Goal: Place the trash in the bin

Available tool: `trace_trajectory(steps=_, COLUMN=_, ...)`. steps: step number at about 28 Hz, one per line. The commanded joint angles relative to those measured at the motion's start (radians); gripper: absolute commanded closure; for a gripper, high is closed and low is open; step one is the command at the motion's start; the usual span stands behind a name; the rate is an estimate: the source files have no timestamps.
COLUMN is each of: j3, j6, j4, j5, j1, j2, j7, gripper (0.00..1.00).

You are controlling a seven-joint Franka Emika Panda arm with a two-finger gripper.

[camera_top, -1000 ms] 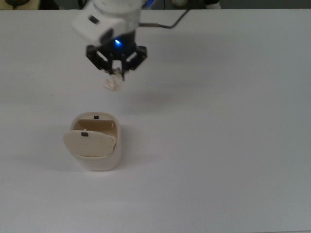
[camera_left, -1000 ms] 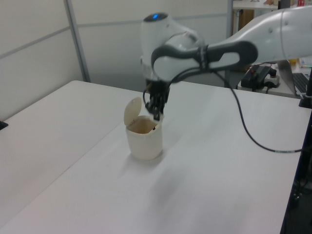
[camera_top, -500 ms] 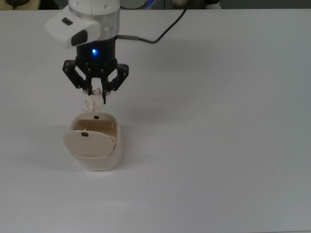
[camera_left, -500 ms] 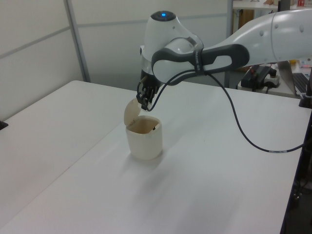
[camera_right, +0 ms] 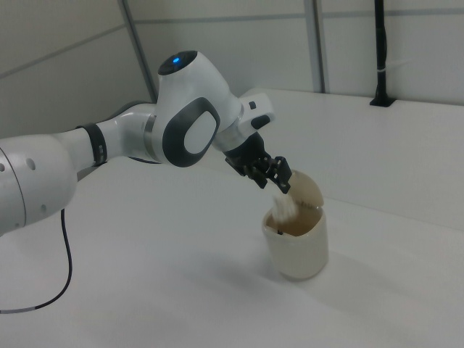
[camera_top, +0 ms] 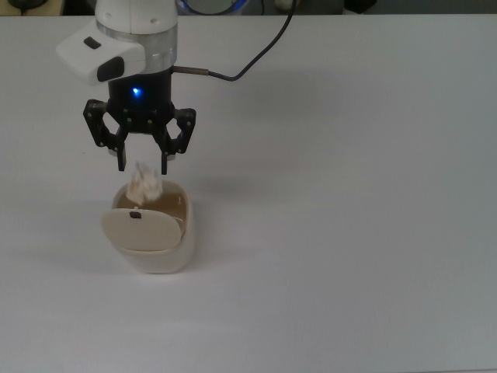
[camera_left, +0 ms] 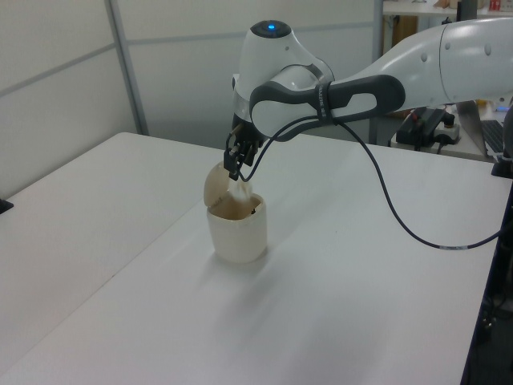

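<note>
The cream-beige bin (camera_top: 151, 237) (camera_left: 237, 233) (camera_right: 297, 243) stands on the white table with its flap lid (camera_top: 141, 228) swung up. The trash (camera_top: 144, 183) (camera_left: 240, 191) (camera_right: 283, 206), a small off-white crumpled wad, is in the air just over the bin's open mouth, free of the fingers. My gripper (camera_top: 142, 165) (camera_left: 236, 167) (camera_right: 278, 181) hangs right above it, open, with nothing between its fingers.
A black cable (camera_top: 248, 58) runs from the arm toward the top view's upper edge. The white table (camera_top: 349, 194) spreads around the bin. A dark clamp (camera_right: 381, 98) stands at the far table edge in the right view.
The gripper moved toward the top view's left and over the bin, then opened. The trash has left the fingers and dropped to the bin's mouth.
</note>
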State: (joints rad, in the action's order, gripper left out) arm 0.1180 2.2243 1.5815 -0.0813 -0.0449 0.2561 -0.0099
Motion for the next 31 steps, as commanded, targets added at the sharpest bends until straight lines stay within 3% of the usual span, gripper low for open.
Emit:
trace_trajectory(steps=1, j3=0.002, j6=-0.005, j4=-0.006, j5=0.003, j1=-0.006, j2=-0.009, j7=0.01, gripper=0.0)
trace_trajectory(steps=9, j3=0.002, j6=-0.043, j4=-0.005, j5=0.006, j1=-0.006, j2=-0.028, j7=0.011, gripper=0.0)
trace_trajectory(steps=23, j3=-0.008, j6=-0.486, j4=-0.001, j5=0.008, j1=-0.012, j2=-0.202, j7=0.021, gripper=0.0)
trace_trajectory(steps=31, j3=-0.023, j6=-0.629, j4=-0.001, j5=0.032, j1=-0.021, j2=-0.239, j7=0.05, gripper=0.0)
